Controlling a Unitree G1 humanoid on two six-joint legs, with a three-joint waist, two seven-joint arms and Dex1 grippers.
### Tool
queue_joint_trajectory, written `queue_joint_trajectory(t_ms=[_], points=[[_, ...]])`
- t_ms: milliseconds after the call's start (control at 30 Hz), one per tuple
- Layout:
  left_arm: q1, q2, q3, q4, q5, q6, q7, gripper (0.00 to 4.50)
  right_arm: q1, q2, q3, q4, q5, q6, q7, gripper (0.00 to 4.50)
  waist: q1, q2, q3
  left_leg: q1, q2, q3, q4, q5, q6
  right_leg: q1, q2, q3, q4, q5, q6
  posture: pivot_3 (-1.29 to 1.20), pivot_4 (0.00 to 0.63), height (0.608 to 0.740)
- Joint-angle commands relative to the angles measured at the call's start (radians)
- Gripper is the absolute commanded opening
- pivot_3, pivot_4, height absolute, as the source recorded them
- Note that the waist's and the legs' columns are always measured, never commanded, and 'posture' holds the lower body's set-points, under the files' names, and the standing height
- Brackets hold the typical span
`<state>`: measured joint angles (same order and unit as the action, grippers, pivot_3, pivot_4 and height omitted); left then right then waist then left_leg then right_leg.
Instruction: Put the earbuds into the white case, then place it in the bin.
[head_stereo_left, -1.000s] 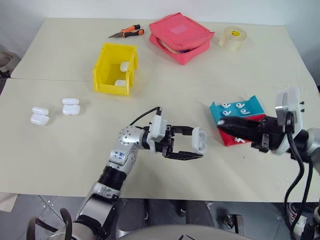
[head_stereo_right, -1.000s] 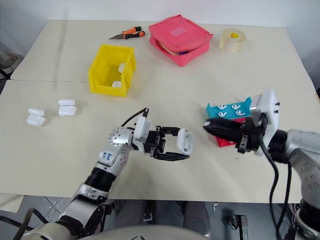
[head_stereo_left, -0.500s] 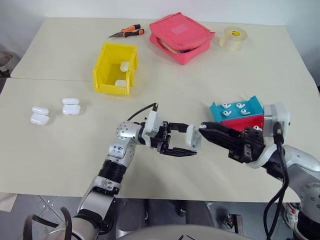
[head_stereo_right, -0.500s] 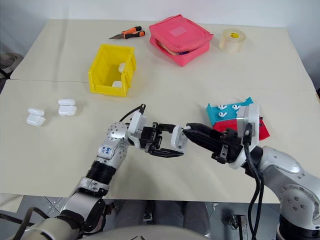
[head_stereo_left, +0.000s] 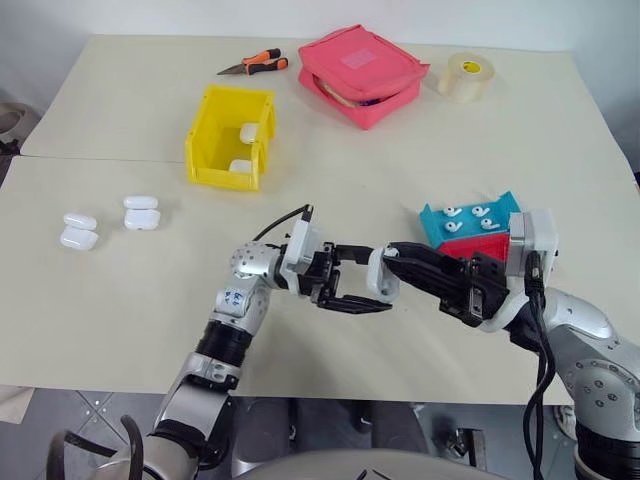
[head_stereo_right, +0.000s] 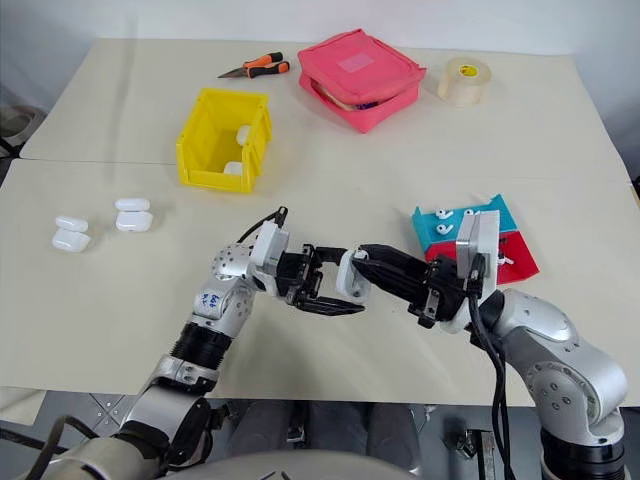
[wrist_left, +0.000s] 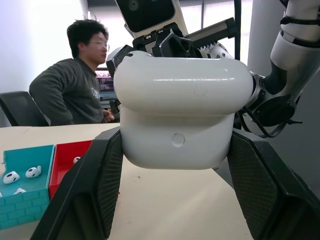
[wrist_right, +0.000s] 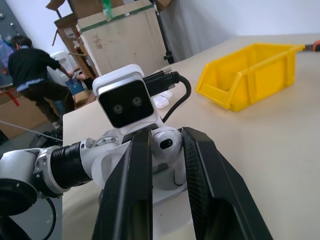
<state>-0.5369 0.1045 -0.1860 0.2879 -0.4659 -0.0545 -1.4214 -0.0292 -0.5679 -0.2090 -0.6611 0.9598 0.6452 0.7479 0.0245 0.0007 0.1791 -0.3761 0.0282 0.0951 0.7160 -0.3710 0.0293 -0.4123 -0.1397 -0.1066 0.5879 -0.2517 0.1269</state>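
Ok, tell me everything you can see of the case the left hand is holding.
The white case is glossy, rounded plastic with a lid seam and a small round button on its face. Its lid is open. The left hand clamps it between two black fingers above the table, and the right hand touches its top.

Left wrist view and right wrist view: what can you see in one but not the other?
The left wrist view has the teal and red tray with earbuds and a seated person. The right wrist view has the yellow bin, a cardboard box and a standing person. Both have the white case and the table.
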Motion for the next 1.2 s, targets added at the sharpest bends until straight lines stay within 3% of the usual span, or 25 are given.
queue_joint_trajectory(t_ms=[33, 733, 833, 1200], points=[[-0.01, -0.016, -0.005, -0.064, -0.033, -0.014, -0.024, 2.76, 0.042, -0.045, 0.027, 0.018, -0.067, -0.019, 0.03, 0.51, -0.001, 0.0, 0.0, 0.0, 0.0, 0.0, 0.0, 0.0, 0.0, 0.0, 0.0, 0.0, 0.0, 0.0, 0.0, 0.0, 0.15, 0.74], [-0.034, -0.015, 0.023, -0.021, -0.023, -0.062, -0.008, 2.76, 0.016, -0.17, 0.017, 0.072, -0.081, -0.027, 0.071, 0.51, 0.0, 0.0, 0.0, 0.0, 0.001, 0.0, 0.0, 0.0, 0.0, 0.0, 0.0, 0.0, -0.001, 0.0, 0.0, 0.0, 0.15, 0.74], [-0.03, -0.013, 0.022, -0.007, -0.01, -0.075, -0.002, 2.76, -0.006, -0.171, 0.004, 0.06, -0.068, -0.023, 0.053, 1.5, 0.0, 0.0, 0.0, 0.0, 0.001, 0.0, 0.0, 0.0, 0.0, 0.0, 0.0, 0.0, -0.001, 0.0, 0.0, 0.0, 0.15, 0.74], [-0.056, -0.024, 0.04, 0.092, 0.019, -0.115, 0.028, 2.76, -0.056, -0.239, -0.074, 0.014, 0.003, 0.026, 0.03, 1.5, 0.001, 0.0, 0.0, 0.0, 0.001, 0.0, 0.0, 0.0, 0.0, 0.0, -0.001, 0.0, -0.001, 0.0, 0.0, 0.0, 0.15, 0.74]])
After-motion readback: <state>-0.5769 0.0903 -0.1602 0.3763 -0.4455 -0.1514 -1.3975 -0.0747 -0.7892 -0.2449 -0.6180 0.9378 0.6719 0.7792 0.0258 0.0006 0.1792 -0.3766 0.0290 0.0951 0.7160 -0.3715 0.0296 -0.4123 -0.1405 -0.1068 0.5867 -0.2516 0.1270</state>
